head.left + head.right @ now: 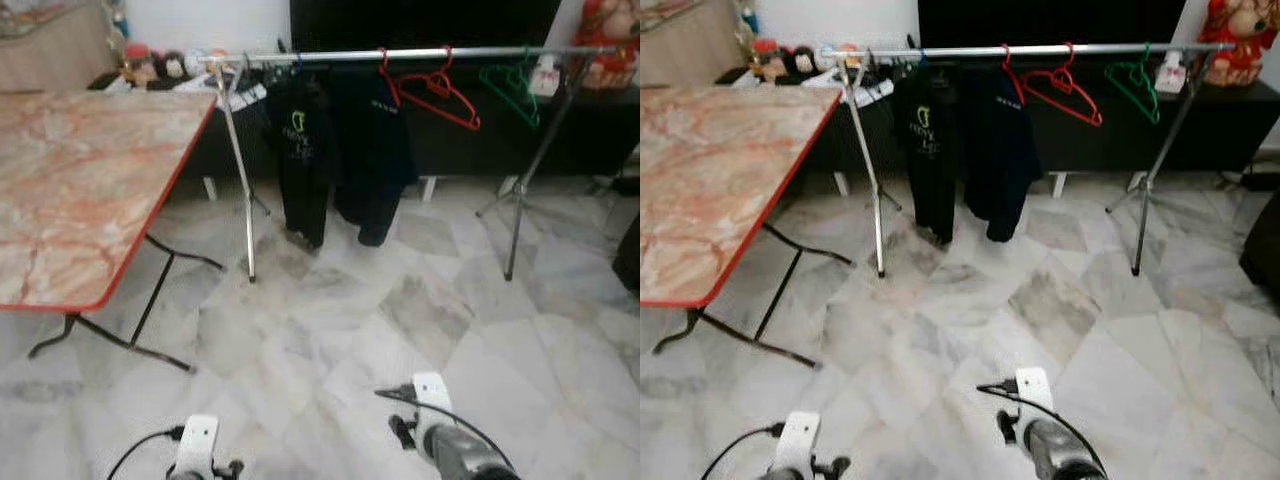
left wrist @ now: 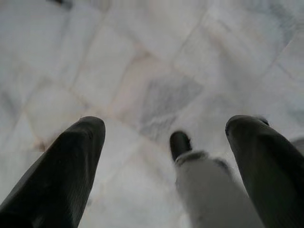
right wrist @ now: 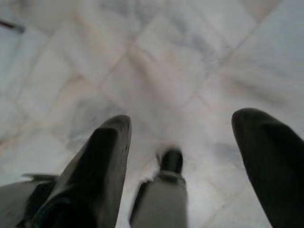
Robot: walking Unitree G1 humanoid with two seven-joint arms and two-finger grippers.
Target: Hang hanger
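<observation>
A silver clothes rack (image 1: 400, 54) stands across the room ahead of me. On its rail hang two black garments (image 1: 345, 150), two empty red hangers (image 1: 440, 96) and an empty green hanger (image 1: 512, 88). Both arms are low at the bottom of the eye views, the left arm (image 1: 196, 448) and the right arm (image 1: 448, 440). My left gripper (image 2: 166, 126) points down at the marble floor, open and holding nothing. My right gripper (image 3: 183, 121) is open too, with only floor and part of my own leg (image 3: 164, 194) between its fingers.
A folding table (image 1: 90, 190) with a marble-patterned top and a red edge stands at my left. A dark low cabinet (image 1: 560, 130) with ornaments runs along the back wall behind the rack. Pale marble floor (image 1: 380, 330) lies between me and the rack's legs.
</observation>
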